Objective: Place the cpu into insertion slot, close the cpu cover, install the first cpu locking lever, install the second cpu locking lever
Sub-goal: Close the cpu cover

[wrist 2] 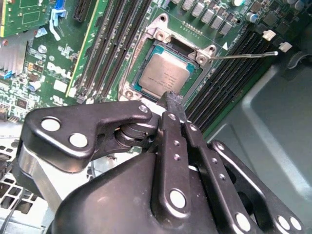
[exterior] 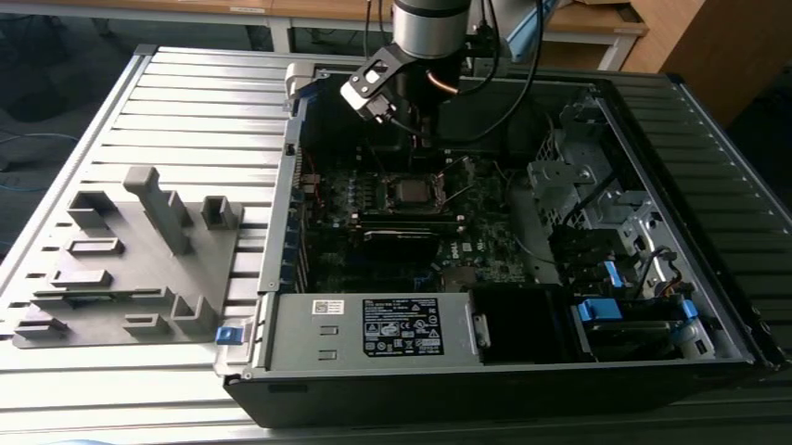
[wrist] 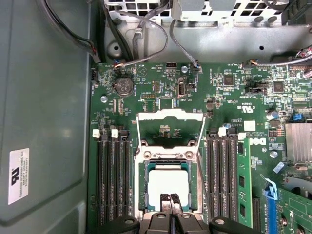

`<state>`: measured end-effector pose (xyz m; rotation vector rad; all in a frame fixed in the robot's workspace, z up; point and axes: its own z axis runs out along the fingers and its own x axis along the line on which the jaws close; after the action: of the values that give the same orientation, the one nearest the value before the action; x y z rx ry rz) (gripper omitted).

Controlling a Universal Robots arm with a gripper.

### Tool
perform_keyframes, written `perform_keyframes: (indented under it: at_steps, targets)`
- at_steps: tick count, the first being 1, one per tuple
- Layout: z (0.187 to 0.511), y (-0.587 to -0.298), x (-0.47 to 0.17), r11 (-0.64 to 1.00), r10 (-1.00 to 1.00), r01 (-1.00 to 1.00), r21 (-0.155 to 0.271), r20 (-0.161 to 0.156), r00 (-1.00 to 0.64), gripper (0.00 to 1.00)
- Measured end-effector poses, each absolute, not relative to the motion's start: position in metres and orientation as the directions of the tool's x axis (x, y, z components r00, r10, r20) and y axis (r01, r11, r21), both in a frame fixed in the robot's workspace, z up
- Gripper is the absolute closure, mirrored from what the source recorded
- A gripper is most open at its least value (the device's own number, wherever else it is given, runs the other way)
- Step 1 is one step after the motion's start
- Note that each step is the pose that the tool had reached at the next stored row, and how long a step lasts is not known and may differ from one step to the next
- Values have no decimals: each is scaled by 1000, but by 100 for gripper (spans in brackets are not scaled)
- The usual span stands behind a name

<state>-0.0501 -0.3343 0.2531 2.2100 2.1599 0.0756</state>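
Note:
The cpu (wrist: 168,185) lies flat in the insertion slot (wrist: 142,187), its silver top showing in both wrist views (wrist 2: 163,74). The cpu cover (wrist: 170,115) is a thin silver frame swung open beyond the slot. A thin locking lever (wrist 2: 243,55) sticks out sideways from the socket. My gripper (wrist: 169,200) hangs just above the chip's near edge, fingers (wrist 2: 174,103) shut together with nothing between them. In the exterior view the gripper (exterior: 418,137) hovers inside the open computer case above the socket (exterior: 413,192).
Black memory slots (wrist: 112,180) flank the socket on both sides. Cables (wrist: 146,44) run along the case wall. A labelled power supply (exterior: 402,326) fills the case front, drive cages (exterior: 594,213) stand at the exterior view's right, and a grey fixture (exterior: 124,250) at its left.

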Motion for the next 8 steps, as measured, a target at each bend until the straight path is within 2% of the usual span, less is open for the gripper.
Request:
perform_keyframes:
  at_steps: [8]
  targets:
    - [253, -334, -50, -23, 1000, 997, 70, 0, 23, 89]
